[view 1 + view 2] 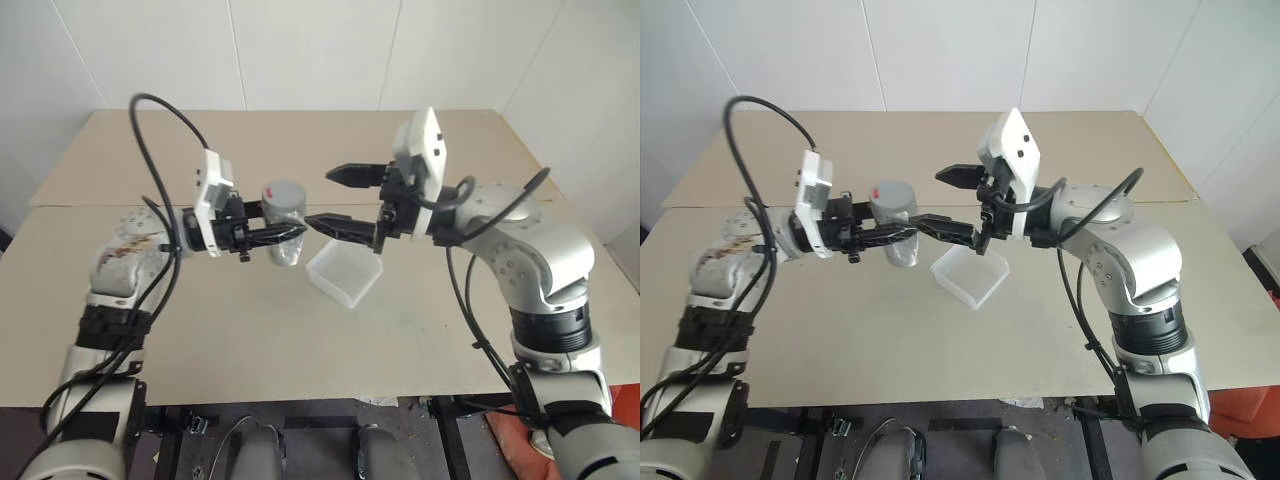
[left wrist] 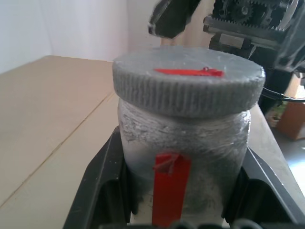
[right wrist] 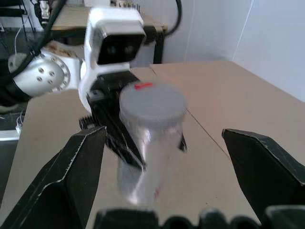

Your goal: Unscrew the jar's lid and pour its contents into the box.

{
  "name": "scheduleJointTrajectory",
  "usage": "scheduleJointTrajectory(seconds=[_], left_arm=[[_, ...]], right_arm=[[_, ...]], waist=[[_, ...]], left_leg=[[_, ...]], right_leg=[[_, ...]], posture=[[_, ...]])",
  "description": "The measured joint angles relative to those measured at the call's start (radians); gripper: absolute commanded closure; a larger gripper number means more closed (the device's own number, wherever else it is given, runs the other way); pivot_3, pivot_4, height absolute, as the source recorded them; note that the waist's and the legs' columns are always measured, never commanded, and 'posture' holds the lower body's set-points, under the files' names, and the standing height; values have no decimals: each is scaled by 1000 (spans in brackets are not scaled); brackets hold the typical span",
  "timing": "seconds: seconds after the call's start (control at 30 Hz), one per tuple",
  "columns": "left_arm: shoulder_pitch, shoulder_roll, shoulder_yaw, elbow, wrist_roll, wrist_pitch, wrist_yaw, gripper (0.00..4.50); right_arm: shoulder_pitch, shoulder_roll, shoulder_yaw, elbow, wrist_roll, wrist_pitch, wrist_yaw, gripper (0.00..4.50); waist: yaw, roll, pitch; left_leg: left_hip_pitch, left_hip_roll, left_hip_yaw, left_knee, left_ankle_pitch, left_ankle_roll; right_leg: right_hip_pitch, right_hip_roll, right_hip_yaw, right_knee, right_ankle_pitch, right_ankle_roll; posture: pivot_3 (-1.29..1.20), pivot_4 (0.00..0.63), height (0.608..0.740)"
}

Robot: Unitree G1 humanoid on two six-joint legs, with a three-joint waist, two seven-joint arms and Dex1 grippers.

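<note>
Leftmost, I log my left gripper (image 1: 283, 232): two black fingers clamped on the body of the jar (image 1: 285, 240), which hangs upright above the beige matte table (image 1: 200, 330). Jar: clear cylindrical plastic, cloudy-looking wall (a red strip runs down its side). Lid (image 2: 188, 81): round, grey, ribbed around the edge, flat on top with a red mark, seated on the jar. Box (image 1: 345, 272): shallow square translucent white tray with rounded corners, resting on the table just right of the jar. Right gripper (image 1: 343, 200): black tapered fingers spread wide and holding nothing, level, pointing at the lid and close beside it.
</note>
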Motion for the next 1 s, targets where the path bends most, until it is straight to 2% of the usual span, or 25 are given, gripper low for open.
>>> scheduleJointTrajectory(seconds=[0.33,0.9,1.0], left_arm=[[-38,-79,-8,78,29,-101,-80,2570],[-38,-93,11,86,30,-137,-109,2570],[-38,-93,11,86,30,-137,-112,2570]], right_arm=[[-50,75,27,51,-10,18,-32,0],[-74,120,49,119,-29,14,-19,0],[-74,120,49,119,-31,5,-18,551]], waist=[[-2,0,0],[-2,0,0],[-2,0,0]], left_leg=[[0,0,0,0,0,0],[0,0,-1,0,0,0],[0,0,-1,0,0,0]], right_leg=[[0,0,0,0,0,0],[0,0,0,1,0,0],[0,0,0,1,0,0]], posture=[[0,150,740],[0,150,740],[0,150,740]])
